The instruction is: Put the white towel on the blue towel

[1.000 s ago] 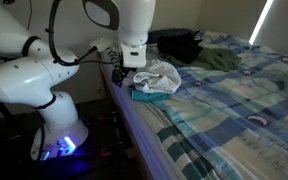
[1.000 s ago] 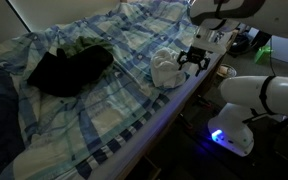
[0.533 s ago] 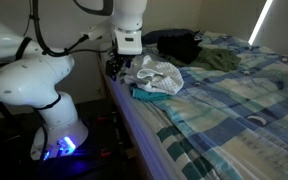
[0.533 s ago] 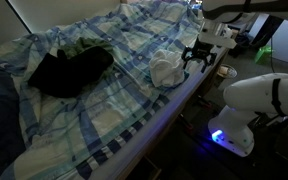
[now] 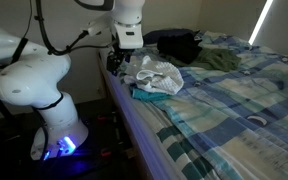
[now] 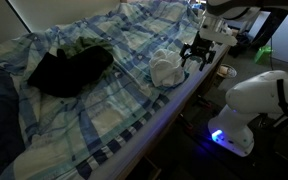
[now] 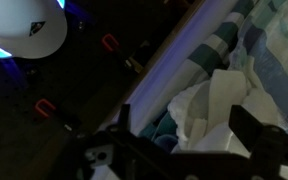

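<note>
Checked blue bedspread (image 5: 234, 90), bedroom: crumpled white cloth towel (image 5: 156, 73) lies on the teal-blue towel (image 5: 147, 97) at the mattress edge.
Robotiq gripper (image 6: 197, 60) hangs beside it, jaws apart, empty; placement looks done.

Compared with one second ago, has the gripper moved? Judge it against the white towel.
Yes. In an exterior view the gripper has risen up from the white towel, jaws open; the towel has stayed put.
</note>
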`<act>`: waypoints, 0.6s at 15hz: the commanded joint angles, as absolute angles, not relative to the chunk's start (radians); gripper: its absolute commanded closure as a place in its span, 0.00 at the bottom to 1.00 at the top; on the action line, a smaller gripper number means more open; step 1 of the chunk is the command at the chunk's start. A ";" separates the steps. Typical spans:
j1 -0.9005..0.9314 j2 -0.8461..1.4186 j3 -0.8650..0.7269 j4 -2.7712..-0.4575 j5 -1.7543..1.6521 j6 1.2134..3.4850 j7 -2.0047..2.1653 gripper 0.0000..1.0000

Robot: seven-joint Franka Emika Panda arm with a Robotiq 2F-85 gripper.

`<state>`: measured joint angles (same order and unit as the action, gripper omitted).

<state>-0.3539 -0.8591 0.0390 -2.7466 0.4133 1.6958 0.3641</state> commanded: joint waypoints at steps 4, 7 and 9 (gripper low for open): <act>-0.279 -0.850 0.017 -2.735 0.407 1.811 0.361 0.00; -0.244 -0.844 0.019 -2.723 0.399 1.869 0.340 0.00; -0.220 -0.834 0.018 -2.706 0.402 1.894 0.338 0.00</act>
<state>-0.2566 -0.8576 0.0277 -2.7389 0.4133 1.8600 0.3506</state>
